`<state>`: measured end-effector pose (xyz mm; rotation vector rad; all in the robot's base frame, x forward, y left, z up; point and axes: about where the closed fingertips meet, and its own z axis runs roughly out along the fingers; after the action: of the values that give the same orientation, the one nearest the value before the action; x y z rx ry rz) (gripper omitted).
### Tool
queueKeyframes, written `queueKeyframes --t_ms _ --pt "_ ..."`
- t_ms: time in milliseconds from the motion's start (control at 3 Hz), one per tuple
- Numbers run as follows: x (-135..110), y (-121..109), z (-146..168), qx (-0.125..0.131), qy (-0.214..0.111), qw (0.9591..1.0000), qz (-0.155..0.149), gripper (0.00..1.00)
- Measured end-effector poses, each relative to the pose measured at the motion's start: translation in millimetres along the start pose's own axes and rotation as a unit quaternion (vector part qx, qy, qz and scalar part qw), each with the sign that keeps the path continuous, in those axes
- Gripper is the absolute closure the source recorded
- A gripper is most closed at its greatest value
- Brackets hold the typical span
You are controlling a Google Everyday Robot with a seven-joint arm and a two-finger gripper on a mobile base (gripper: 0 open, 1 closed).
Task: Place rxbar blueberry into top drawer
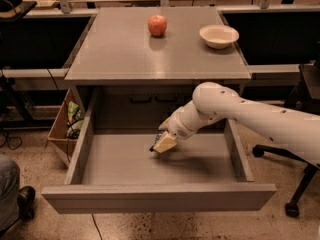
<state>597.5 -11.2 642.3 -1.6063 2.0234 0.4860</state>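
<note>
No writing, label, brand or number you can read anywhere, gripper down inside the open top drawer, near its middle

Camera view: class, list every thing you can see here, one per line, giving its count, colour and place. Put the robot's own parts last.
apple: one, red, on the cabinet top, towards the back.
bowl: one, cream, on the cabinet top, back right.
cabinet: one, grey, middle of the view.
top drawer: one, grey, pulled open under the cabinet top.
cardboard box: one, brown, on the floor left of the cabinet.
chair base: one, black, on the floor at right.
shoe: one, dark, lower left.
arm: one, white, reaching in from the right.
gripper: one, pale, inside the top drawer, near its middle.
</note>
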Motion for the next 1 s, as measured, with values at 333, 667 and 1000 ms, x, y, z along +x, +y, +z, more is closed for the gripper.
queueKeyframes --t_ms 333,667,1000 --pt "2.8 -1.1 5.2 -0.006 -0.010 0.9999 0.012 0.27" --pt "-10.4 -0.4 8.3 -0.023 -0.040 0.9987 0.021 0.00" --pt "-30.0 3.9 -5.4 -0.033 -0.079 0.9959 0.031 0.00"
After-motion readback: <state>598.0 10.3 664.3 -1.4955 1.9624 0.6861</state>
